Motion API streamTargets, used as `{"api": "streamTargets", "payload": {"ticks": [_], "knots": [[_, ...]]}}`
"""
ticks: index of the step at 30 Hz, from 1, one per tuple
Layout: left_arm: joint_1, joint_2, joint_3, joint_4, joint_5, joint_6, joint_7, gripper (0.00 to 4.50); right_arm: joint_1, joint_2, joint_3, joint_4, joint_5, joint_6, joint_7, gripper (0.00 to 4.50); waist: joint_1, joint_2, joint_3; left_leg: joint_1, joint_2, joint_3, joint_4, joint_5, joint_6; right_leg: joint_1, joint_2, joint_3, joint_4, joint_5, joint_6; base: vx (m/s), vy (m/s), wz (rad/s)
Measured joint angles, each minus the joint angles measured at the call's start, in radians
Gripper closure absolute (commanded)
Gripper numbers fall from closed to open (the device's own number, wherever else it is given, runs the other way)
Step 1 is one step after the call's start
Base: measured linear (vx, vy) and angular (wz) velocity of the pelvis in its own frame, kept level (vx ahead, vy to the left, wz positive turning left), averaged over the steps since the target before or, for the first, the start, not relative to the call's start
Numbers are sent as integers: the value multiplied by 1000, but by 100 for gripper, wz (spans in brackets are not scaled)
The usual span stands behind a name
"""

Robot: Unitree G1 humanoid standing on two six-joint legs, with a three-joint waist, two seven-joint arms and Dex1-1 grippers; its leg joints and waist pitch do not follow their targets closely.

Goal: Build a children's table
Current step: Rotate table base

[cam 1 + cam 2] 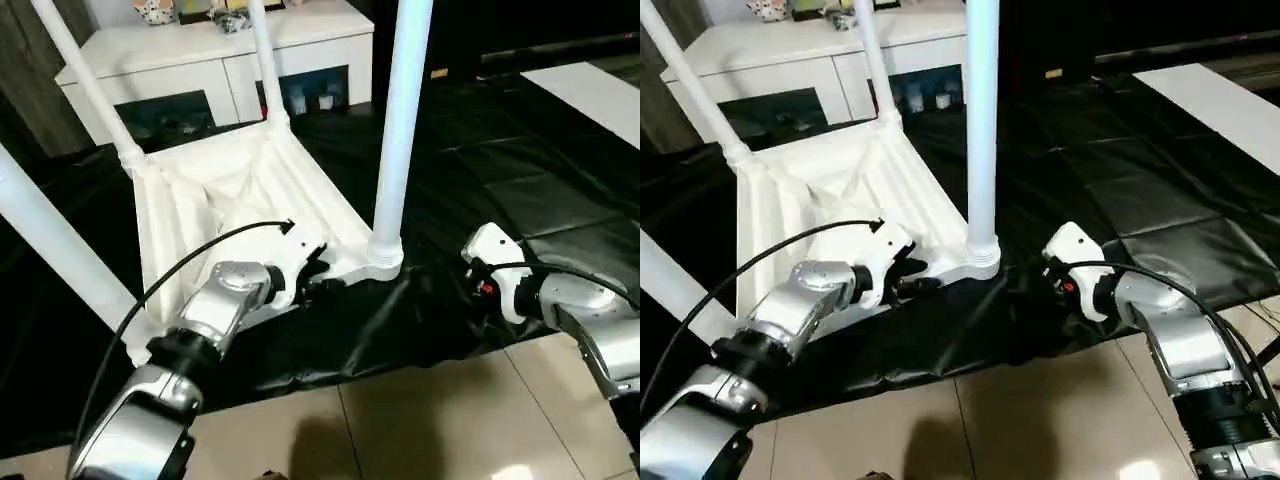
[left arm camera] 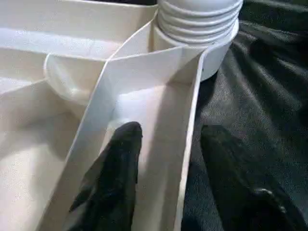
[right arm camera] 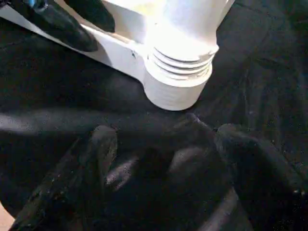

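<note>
Four legs stick up from the upside-down tabletop (image 1: 230,200) on the black cover (image 1: 480,170). It looks light, stiff and slippery. The left gripper (image 2: 166,139) straddles its rim, the best place to grab, not yet pinching. The right gripper (image 3: 163,139) hangs open nearby, empty.

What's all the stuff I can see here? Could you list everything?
tabletop: one, white, lying upside down on the black cover.
legs: four, white, standing up from the tabletop's corners.
black cover: one, draped over the work table.
cabinet: one, white with dark glass doors, behind the table.
floor: beige tiles, nearest the robot.
left hand: one, black fingers either side of the tabletop's rim.
right hand: one, black fingers apart, above the cover near a corner socket.
</note>
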Motion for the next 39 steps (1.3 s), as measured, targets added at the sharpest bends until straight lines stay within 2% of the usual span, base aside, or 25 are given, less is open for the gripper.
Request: {"api": "streamTargets", "payload": {"ticks": [7, 9, 18, 19, 21, 23, 27, 31, 34, 39], "knots": [[-43, -5, -12, 94, 21, -32, -45, 311, 0, -6, 0, 0, 1, -1, 4, 79, -17, 3, -2, 0, 0, -1, 0, -1, 1, 2, 0, -1, -1, 0, 0, 0, 0, 0], [-49, -5, -14, 107, 26, -41, -46, 343, -1, -10, -1, 0, 0, -1, 4, 79, -19, 3, -2, 0, 0, -1, 0, -1, 1, 2, 0, -2, -1, 0, 0, 0, 0, 0], [-66, 8, -12, 149, 39, -64, -76, 422, -38, -9, -2, 5, 1, -9, 5, 79, -31, 2, -1, 1, 0, -2, 0, -1, 1, 3, 0, -2, -2, 0, 0, 0, 0, 0], [-56, 19, -7, 138, 32, -68, -92, 439, -39, -6, -2, 5, 2, -13, 6, 79, -35, 2, -1, 1, 0, -1, 0, -1, 1, 2, 0, -2, -2, 0, 0, 0, 0, 0], [-5, 60, -4, 68, 19, -70, -145, 443, -36, -1, -3, 5, 9, -15, 6, 79, -46, 1, -1, 1, 0, -1, -1, -2, 1, 1, 0, -2, -2, 0, 0, 0, 0, 0], [93, 130, -1, -70, 1, -71, -214, 447, -31, 4, -6, 3, 15, -15, 7, 79, -54, 1, -1, 1, 0, -1, -6, -2, 2, -2, 0, -2, -3, -1, 1, 0, 0, 0], [203, 213, 2, -215, -25, -75, -306, 447, -21, 11, -17, 1, 26, -15, 7, 79, -40, 0, -1, 1, 2, -1, -11, -2, 2, -4, 0, -5, -3, -3, 4, 0, 0, 0], [291, 259, 2, -338, -27, -83, -314, 447, -8, 54, -18, -19, 59, -16, 11, 79, -39, -5, 1, 1, 1, 1, -12, -2, 1, -5, 0, -3, -3, -4, 5, 0, 0, 0], [297, 259, 2, -355, -21, -84, -303, 447, -1, 98, -4, -48, 95, -16, 34, 79, -38, -9, 3, 1, 1, 2, -11, -2, 1, -5, 0, -1, -2, -4, 5, 0, 0, 0], [295, 255, 2, -366, -20, -68, -305, 450, -3, 163, 3, -51, 150, -15, 54, 35, -38, -12, 4, 1, 0, 4, -11, -2, 1, -6, 0, 2, -3, -4, 5, 0, 0, 0]]}}
